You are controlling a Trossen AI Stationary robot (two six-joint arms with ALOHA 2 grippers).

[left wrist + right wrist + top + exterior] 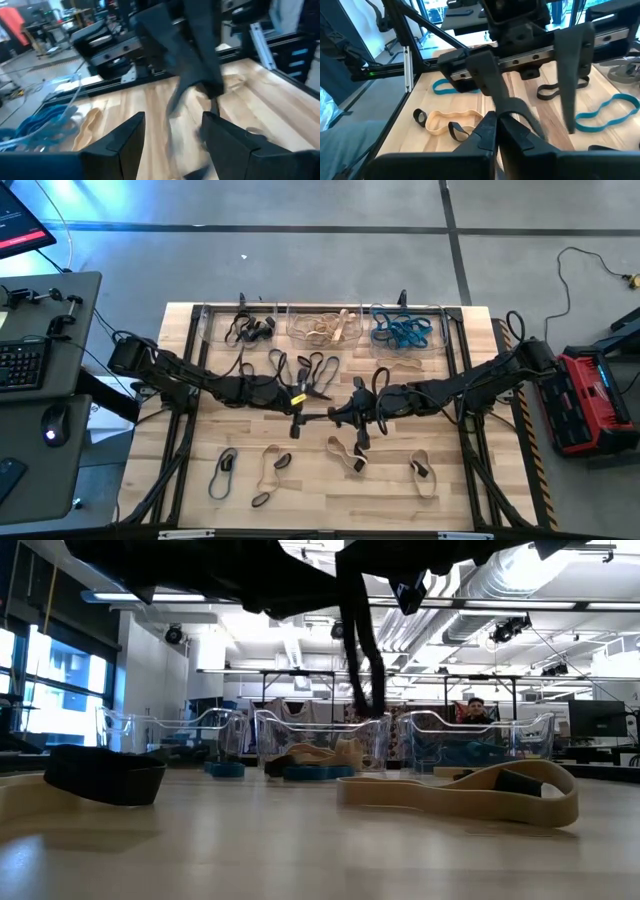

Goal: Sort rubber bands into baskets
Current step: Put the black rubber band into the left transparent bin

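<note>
My two grippers meet above the middle of the table. A black rubber band [366,650] hangs from my right gripper [498,124], which is shut on it. My left gripper [172,135] is open and faces it, with one finger on each side of the band [175,105] and apart from it. In the high view my left gripper [322,412] and right gripper [338,416] are tip to tip. Three clear baskets stand along the far edge: one [205,320] with black bands, one [290,315] with tan bands, one [440,320] with blue bands. My right gripper pinches the black band's upper part [512,107] between its two shut fingers, which reach nearly level toward the table's left side. The rest of the band hangs below the fingers as a slack loop, its lower end [376,708] clear of the table.
Loose bands lie on the table. Black ones [310,365] are in front of the baskets. Tan ones [345,450], [272,468], [420,472] and a dark one [222,470] lie toward the near edge. Another tan band [405,363] lies by the blue basket.
</note>
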